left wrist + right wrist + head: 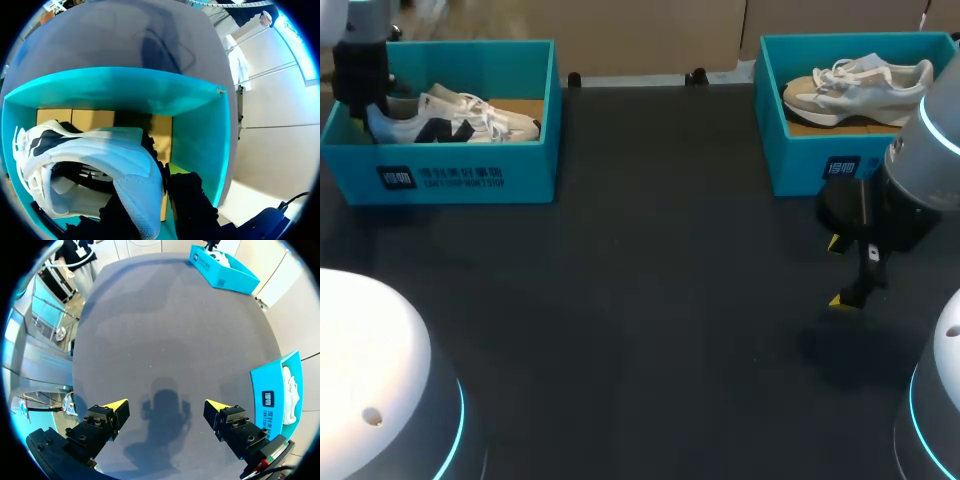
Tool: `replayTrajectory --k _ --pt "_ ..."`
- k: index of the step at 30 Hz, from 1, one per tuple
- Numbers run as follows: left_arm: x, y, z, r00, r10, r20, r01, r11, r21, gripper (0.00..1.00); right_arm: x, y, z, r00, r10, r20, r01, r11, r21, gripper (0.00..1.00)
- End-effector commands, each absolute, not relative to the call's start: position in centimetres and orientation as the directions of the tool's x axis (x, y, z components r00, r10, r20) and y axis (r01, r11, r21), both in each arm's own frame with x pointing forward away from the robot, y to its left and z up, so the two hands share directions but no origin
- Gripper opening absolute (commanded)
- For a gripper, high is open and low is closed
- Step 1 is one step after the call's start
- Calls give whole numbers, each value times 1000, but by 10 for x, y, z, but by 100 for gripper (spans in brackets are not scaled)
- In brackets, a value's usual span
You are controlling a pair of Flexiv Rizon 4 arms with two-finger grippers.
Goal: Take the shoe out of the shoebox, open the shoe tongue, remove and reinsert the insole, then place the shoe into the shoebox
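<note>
A white shoe with black patches (455, 118) is held opening up in the left teal shoebox (460, 175) at the table's far left. My left gripper (365, 108) reaches down into that box at the shoe's heel end. In the left wrist view the left gripper (155, 197) is shut on the shoe (100, 160), with the heel collar pinched between its dark fingers and one yellow tip (177, 168) showing against the box wall (200, 135). My right gripper (842, 272) hangs open over bare table at the right, in front of the other box, and the right wrist view shows this gripper (166, 407) holding nothing.
A second teal shoebox (820, 165) at the far right holds a grey-white shoe (860, 90); the same box (280, 395) shows beside my right gripper in the right wrist view. The dark tabletop (650, 280) stretches between the two boxes.
</note>
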State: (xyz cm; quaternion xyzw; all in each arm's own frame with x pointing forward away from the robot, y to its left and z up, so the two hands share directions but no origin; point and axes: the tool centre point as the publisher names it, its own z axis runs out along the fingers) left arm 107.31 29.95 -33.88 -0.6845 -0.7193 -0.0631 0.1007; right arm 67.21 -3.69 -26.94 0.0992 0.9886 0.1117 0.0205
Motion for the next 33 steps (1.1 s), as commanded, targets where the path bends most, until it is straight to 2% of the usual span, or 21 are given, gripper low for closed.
replayTrajectory --k 1,33 --pt "1076 300 -344 -40 972 232 997 53 -49 0 671 -37 -270 -979 201 -20 191 955 225 100" --pt "1063 303 -383 41 982 183 998 -31 -53 0 671 -37 -270 -979 201 -20 191 955 225 100"
